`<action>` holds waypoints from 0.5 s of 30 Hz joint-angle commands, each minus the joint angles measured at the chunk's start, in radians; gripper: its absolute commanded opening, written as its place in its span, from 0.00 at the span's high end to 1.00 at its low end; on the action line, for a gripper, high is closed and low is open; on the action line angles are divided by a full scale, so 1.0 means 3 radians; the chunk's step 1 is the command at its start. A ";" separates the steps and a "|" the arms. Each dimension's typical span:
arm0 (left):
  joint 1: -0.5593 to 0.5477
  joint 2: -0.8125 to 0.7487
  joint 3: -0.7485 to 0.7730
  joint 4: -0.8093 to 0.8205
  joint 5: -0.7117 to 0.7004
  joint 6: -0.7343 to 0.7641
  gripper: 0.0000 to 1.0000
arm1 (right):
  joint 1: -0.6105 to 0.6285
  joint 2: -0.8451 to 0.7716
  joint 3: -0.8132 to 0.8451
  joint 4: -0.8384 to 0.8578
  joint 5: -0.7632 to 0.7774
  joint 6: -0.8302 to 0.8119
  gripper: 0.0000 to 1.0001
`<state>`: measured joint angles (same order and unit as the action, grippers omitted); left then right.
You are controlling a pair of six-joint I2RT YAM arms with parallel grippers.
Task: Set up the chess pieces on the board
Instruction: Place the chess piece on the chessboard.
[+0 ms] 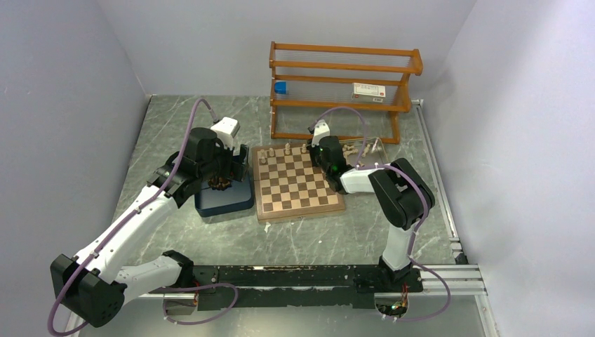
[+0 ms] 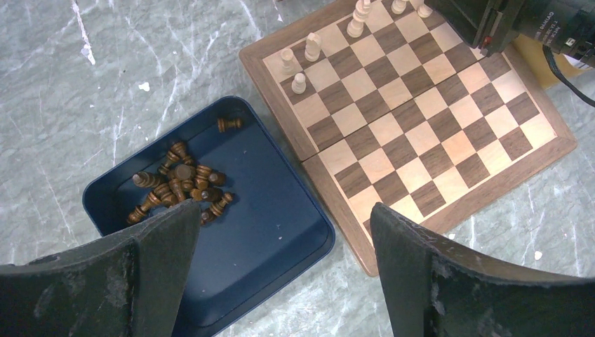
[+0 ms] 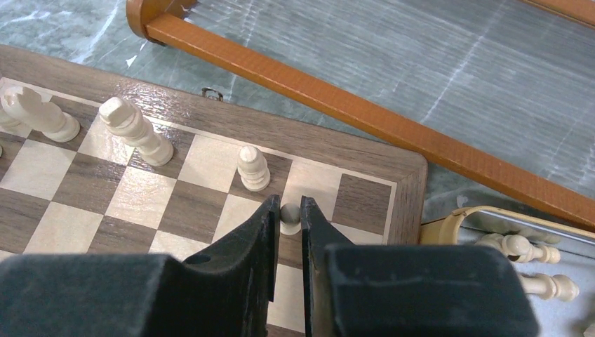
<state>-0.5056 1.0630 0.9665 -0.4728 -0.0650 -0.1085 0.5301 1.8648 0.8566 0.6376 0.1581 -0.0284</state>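
The board (image 1: 298, 203) lies mid-table with a few cream chess pieces (image 2: 312, 48) standing along its far rows. My right gripper (image 3: 290, 210) is at the board's far right corner, shut on the round head of a cream pawn (image 3: 290, 216) whose base rests on a square beside another cream pawn (image 3: 254, 168). My left gripper (image 2: 284, 210) hangs wide open and holds nothing, over the near corner of a dark blue tray (image 2: 273, 232). In that tray lies a heap of dark brown pieces (image 2: 179, 186).
A wooden rack (image 1: 344, 84) stands behind the board, its lower rail (image 3: 365, 112) just past the board's edge. A shallow tan tray (image 3: 449, 225) with loose cream pieces (image 3: 519, 247) sits to the board's right. Walls enclose the table on three sides.
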 commanded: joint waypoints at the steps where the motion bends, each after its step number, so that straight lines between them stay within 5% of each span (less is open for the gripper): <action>1: -0.0011 -0.0059 -0.0021 0.0098 0.0079 0.0035 0.06 | 0.0033 -0.0052 -0.0012 -0.0189 0.0062 0.0033 0.83; 15: -0.0008 -0.0061 -0.0021 0.0098 0.0089 0.0035 0.06 | 0.0073 -0.0050 0.0044 -0.0330 0.0197 0.0069 0.83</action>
<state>-0.5056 1.0630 0.9665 -0.4728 -0.0643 -0.1085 0.5400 1.8576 0.8616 0.6109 0.1844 -0.0227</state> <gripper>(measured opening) 0.944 0.168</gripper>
